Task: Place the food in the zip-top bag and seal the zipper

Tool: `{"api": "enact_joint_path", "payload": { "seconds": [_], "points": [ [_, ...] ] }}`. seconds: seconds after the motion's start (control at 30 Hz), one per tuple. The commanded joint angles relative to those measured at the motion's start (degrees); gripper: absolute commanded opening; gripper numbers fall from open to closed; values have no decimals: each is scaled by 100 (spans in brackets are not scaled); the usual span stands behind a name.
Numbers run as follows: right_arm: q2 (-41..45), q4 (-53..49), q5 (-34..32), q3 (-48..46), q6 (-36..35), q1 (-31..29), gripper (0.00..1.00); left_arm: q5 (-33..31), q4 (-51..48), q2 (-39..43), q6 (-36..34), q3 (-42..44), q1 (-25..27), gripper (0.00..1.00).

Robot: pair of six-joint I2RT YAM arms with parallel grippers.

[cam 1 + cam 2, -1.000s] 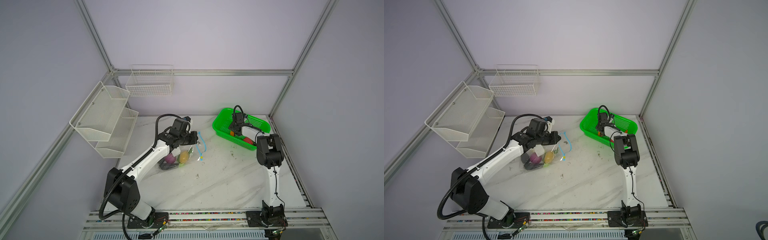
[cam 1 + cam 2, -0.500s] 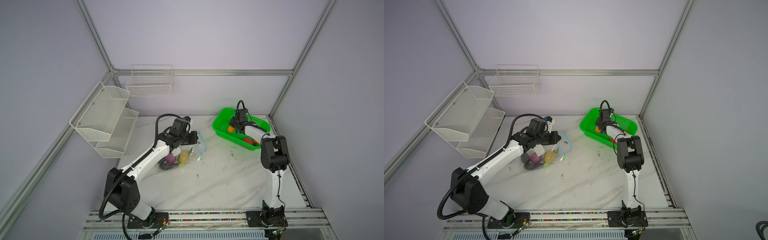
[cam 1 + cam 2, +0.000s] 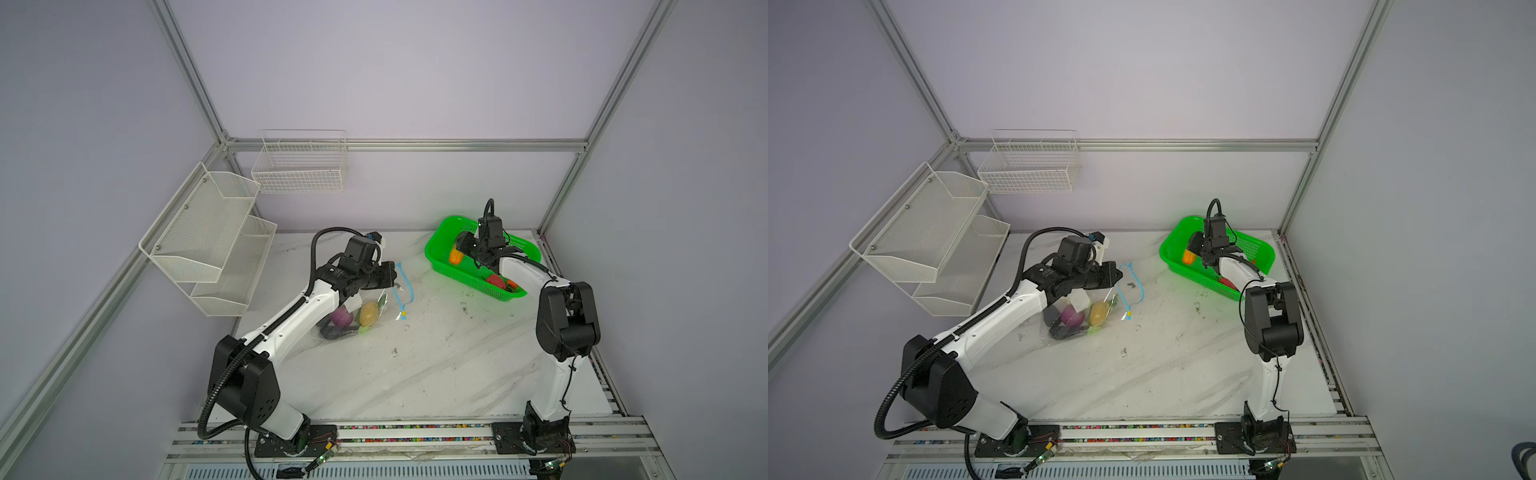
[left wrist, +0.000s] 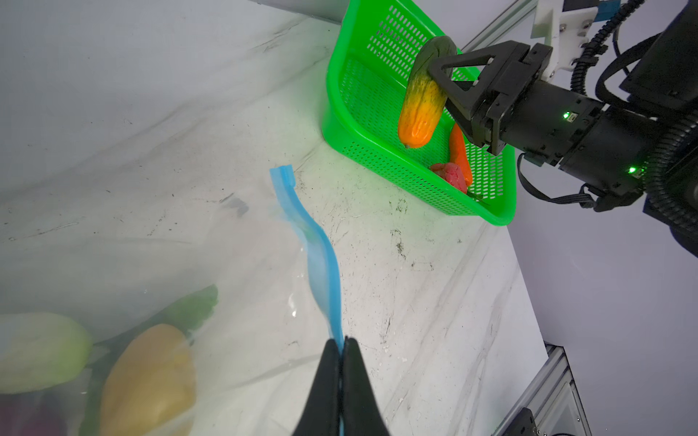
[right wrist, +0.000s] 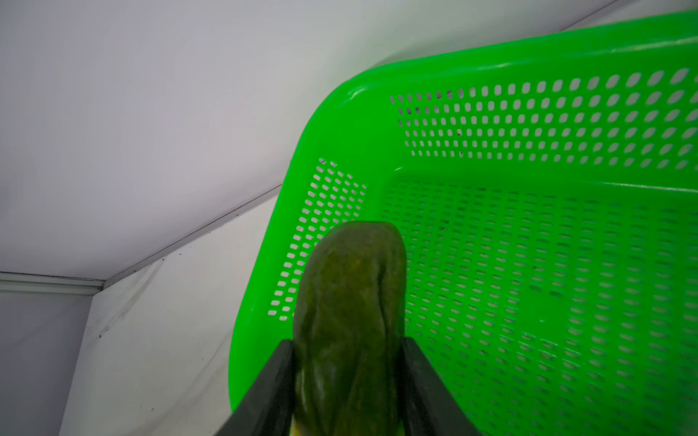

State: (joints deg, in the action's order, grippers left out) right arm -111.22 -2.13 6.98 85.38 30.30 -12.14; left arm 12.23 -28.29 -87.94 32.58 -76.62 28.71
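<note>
The clear zip-top bag (image 3: 353, 320) lies left of centre on the marble table, with purple (image 3: 341, 318) and yellow (image 3: 368, 313) food inside. Its light-blue zipper (image 4: 321, 245) curls open, a yellow slider (image 3: 403, 313) at the near end. My left gripper (image 4: 343, 341) is shut on the zipper strip. My right gripper (image 5: 347, 341) is shut on a long green-to-orange food piece (image 4: 421, 109), which hangs over the far left end of the green basket (image 3: 434, 266).
A red piece (image 3: 494, 280) and an orange carrot (image 3: 512, 285) lie in the green basket. A white mesh shelf (image 3: 208, 237) hangs on the left wall and a wire basket (image 3: 299, 166) on the back wall. The right arm's elbow (image 3: 567, 320) stands near the right edge.
The right arm's elbow has swung to the right and nearer, and its jaws have narrowed onto the green-to-orange piece in the basket. The left arm and the bag have not moved.
</note>
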Motion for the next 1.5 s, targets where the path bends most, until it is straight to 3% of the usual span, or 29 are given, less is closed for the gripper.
{"api": "enact_joint_path", "payload": {
  "seconds": [0.0, 0.23, 0.47, 0.83, 1.47],
  "points": [
    [427, 486, 154, -272, -105, 6, 43, 141, 252, 93, 134, 27, 38, 0],
    [1004, 1659, 549, -1247, -109, -264, 43, 161, 252, 119, 148, 6, 61, 0],
    [1205, 2074, 497, -1876, 189, -912, 43, 116, 250, 139, 163, 64, 73, 0],
    [1321, 2746, 711, -2423, 739, -1371, 42, 114, 317, 68, 186, -2, 112, 0],
    [1825, 2438, 866, -2603, 1092, -1793, 41, 21, 351, 216, 203, 155, 143, 0]
  ]
}}
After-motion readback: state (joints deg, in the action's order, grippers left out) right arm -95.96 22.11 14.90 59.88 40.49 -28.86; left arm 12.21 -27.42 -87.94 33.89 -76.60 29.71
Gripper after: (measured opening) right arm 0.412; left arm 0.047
